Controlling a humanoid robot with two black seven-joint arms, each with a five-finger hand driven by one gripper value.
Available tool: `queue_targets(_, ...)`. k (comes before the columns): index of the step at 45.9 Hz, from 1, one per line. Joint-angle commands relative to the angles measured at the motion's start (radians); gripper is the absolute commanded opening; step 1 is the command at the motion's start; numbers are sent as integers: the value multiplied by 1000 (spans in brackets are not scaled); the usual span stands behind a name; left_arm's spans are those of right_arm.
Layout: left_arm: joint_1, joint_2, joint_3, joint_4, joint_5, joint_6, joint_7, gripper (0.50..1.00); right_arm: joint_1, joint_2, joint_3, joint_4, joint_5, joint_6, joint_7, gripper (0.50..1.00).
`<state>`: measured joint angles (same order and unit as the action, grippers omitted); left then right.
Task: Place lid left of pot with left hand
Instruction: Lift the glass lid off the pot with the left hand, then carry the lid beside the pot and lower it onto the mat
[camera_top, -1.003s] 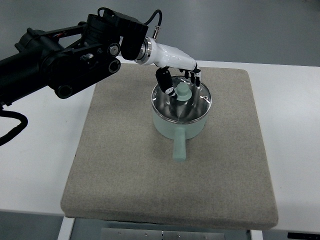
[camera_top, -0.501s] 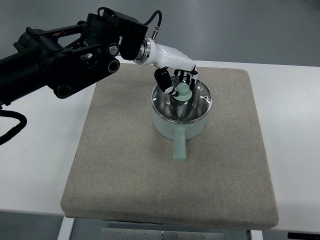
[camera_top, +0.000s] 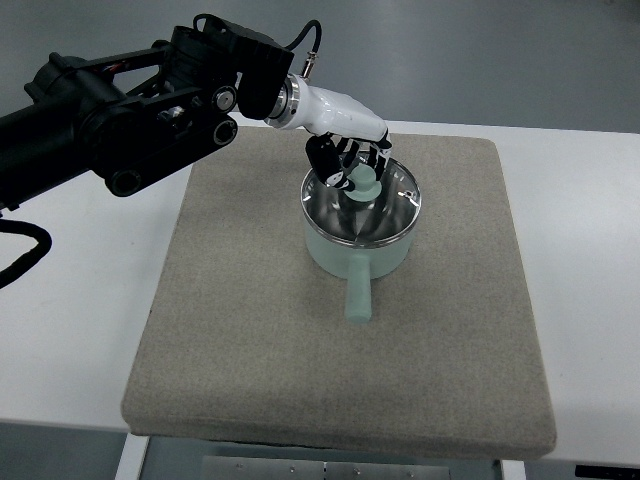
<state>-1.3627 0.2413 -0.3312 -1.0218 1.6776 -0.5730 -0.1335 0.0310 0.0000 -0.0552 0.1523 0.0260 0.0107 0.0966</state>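
A pale green pot (camera_top: 328, 256) stands on the mat, a little behind its middle, with its straight handle (camera_top: 357, 296) pointing toward the front. A metal-rimmed glass lid (camera_top: 387, 214) with a green knob (camera_top: 365, 180) covers it and looks slightly tilted. My left hand (camera_top: 349, 166), white with black fingers, reaches in from the upper left and its fingers curl around the knob. The back of the knob is hidden by the fingers. My right arm does not show.
A square beige mat (camera_top: 250, 340) lies on a white table (camera_top: 80, 330). My bulky black left arm (camera_top: 130, 110) hangs over the table's left rear. Bare mat stretches to the left of the pot.
The fingers have closed in from above the knob to around it. The lid still sits on the pot.
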Motion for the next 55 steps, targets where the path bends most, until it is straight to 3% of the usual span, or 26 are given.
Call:
queue_targets(1,-6,4,0,0,-1,1,0,500,1,0,0,1,0,0,0,924)
queue_targets(25,-64,73,-9,-1,-7,2,0,500,1,0,0,0,0,0,0,924)
queue_targets(33,-79,151,-9,-4,-13,2,0,500,0,0,0,1,0,0,0,924)
queue_targets(45,-52,352,-2,-55,-16,21,-3,500,0,0,0,0,0,0,0,924)
queue_targets(55,54,391,0,-41,-12,96,-12,500,0,0,0,1,0,0,0,924)
